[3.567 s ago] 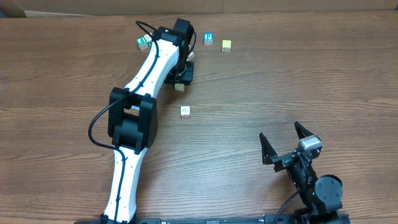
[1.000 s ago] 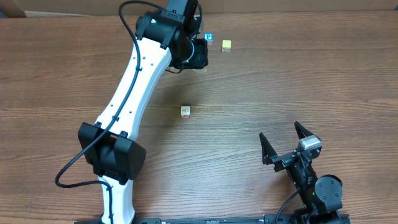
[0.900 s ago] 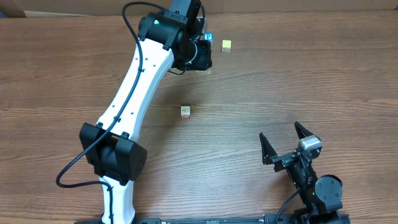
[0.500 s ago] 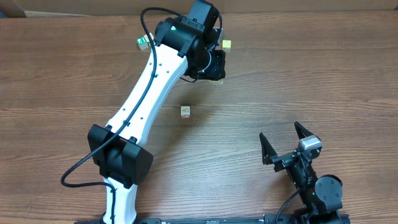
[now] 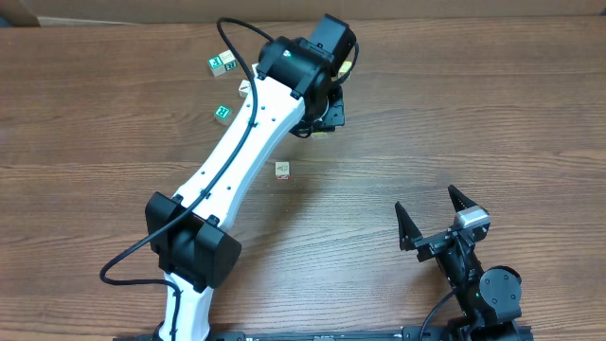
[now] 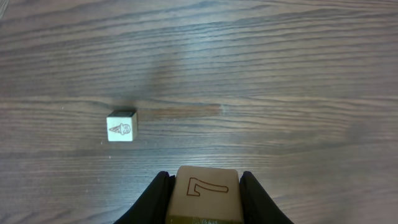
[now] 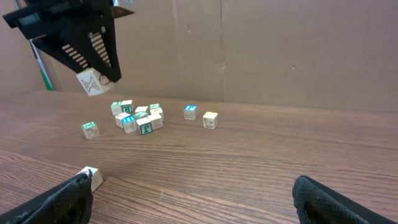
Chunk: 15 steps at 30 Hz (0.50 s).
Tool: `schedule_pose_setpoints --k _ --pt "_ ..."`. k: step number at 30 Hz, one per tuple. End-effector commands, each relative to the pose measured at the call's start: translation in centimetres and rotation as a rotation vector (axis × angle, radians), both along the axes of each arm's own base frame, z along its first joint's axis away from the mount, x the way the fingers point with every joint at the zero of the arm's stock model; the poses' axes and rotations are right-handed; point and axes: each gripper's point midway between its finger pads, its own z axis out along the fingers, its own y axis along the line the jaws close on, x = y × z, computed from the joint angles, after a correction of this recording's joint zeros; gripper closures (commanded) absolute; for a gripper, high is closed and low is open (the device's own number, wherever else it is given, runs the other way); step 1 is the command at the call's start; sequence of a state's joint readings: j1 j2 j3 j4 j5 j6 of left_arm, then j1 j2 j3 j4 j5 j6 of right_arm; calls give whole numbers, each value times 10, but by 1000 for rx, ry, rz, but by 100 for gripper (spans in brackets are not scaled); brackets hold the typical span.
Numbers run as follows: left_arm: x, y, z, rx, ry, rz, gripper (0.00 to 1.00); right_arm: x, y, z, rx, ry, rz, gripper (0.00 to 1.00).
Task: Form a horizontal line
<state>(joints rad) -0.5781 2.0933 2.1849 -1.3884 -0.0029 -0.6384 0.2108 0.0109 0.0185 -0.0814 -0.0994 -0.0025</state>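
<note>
- The left gripper (image 6: 204, 206) is clamped on a whitish cube (image 6: 206, 186) with a reddish outline mark on its face, one finger on each side of it.
- From the right wrist view that held cube hangs in the air, tilted a bit, well clear of the wooden table (image 5: 473, 114).
- So there's no joined-up row at this point; the pieces for it are scattered.
- The second whitish cube (image 6: 121, 126), the one with a small reddish picture on it, sits alone on the table. In the left wrist view it's ahead of and to the left of the held cube, not touching it.
- Overhead, that lone cube lies near the middle of the table, just off the white left arm's forearm.
- The blue-and-white cube (image 7: 190, 112) and the yellow cube (image 7: 210, 119) sit close together at the far side. Can't tell if they actually touch, it looks like a sliver of gap.
- Overhead, the left arm's wrist covers the blue-and-white one, and only an edge of the yellow one peeks out.
- The loose jumble (image 7: 138, 118) of white and green-marked cubes is just left of that pair, and one green-marked cube (image 7: 91, 129) has strayed off to its left.
- The right gripper (image 5: 425, 197) sits near the front right of the table with its jaws spread wide and nothing in them.
</note>
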Motion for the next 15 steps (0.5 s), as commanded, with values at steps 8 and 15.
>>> schedule_pose_setpoints --k 8,15 --pt "-11 2 -52 119 31 115 96 1 -2 -2 5 -1 -11 0" --pt "-17 0 -89 130 57 112 96 1 -2 -2 5 -1 -12 0"
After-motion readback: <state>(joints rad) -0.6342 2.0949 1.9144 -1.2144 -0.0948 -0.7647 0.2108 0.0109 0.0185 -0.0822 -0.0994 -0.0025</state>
